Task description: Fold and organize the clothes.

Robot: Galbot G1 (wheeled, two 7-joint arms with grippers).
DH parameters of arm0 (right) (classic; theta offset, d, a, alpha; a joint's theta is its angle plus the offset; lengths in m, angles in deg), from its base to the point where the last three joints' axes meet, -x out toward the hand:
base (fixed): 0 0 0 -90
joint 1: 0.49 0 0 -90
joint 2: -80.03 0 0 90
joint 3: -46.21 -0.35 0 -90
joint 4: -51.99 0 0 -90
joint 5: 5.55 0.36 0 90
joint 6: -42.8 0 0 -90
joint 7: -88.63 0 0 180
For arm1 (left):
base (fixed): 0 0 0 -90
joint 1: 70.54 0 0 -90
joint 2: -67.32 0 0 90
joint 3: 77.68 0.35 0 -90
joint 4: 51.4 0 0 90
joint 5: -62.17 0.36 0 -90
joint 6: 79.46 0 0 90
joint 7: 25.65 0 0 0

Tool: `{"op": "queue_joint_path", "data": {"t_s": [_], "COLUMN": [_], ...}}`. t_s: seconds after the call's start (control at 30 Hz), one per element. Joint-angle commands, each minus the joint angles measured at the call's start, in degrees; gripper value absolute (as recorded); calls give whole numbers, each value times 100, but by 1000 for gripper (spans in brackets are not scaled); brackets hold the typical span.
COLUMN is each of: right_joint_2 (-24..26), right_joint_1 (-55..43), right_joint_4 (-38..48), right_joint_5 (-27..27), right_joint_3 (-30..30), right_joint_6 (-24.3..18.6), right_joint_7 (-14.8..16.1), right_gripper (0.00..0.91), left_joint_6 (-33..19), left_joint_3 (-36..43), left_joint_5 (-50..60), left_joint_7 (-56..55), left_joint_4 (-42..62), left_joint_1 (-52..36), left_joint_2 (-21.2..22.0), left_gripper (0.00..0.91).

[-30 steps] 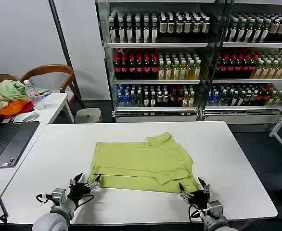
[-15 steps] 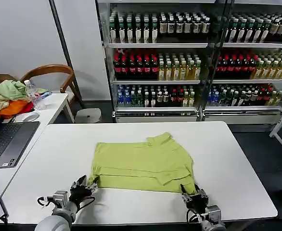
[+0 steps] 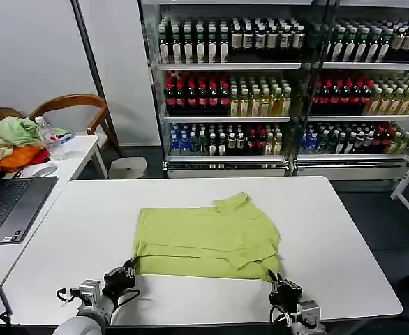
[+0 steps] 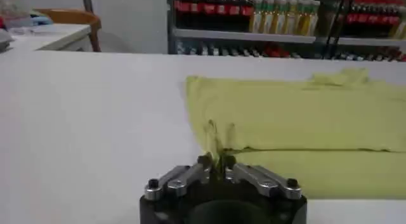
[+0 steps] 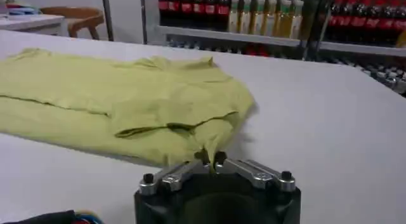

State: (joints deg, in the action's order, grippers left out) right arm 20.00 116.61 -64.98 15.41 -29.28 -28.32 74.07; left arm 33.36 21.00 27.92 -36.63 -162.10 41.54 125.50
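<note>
Head view, T-shirt point(image 3: 208, 234): lies folded in the middle of the white worktop point(image 3: 330, 230).
Head view, left claw point(image 3: 123, 273): at the shirt's near left corner.
Head view, right claw point(image 3: 279, 286): at the near right corner.
Left wrist view, left claw point(image 4: 216, 163): fingers pinched together on a fold of shirt hem.
Right wrist view, right claw point(image 5: 210, 159): fingers closed, gripping the shirt's corner.

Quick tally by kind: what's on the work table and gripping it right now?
Lime T-shirt on the white table: 1
Pincers shut on its near edge: 2, left pincer, right pincer
Total: 3
</note>
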Motion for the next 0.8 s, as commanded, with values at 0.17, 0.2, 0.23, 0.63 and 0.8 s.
{"op": "queue_joint_path", "data": {"t_s": [0.17,0.2,0.23,0.63,0.8], "right_joint_2": [47,72,99,206,157], "right_joint_1": [212,345,455,1379,1572], "right_joint_4": [-224,-340,-425,-799,-895], "right_joint_5": [-22,-18,-21,-449,-574], "right_joint_3": [-60,-124,-174,-426,-390], "right_joint_6": [-5,0,0,-189,-216], "right_joint_7": [-1,-4,-4,60,37], "right_gripper": [0,0,0,0,0], "left_joint_6": [96,105,101,-25,-50], "left_joint_3": [-97,-186,-235,-808,-846], "left_joint_5": [273,277,286,427,472], "left_joint_7": [66,65,65,65,34], "left_joint_4": [-281,-375,-435,-1041,-1159], "left_joint_1": [418,530,605,1523,1703], "left_joint_2": [2,-8,-13,48,84], "left_gripper": [40,40,40,40,40]}}
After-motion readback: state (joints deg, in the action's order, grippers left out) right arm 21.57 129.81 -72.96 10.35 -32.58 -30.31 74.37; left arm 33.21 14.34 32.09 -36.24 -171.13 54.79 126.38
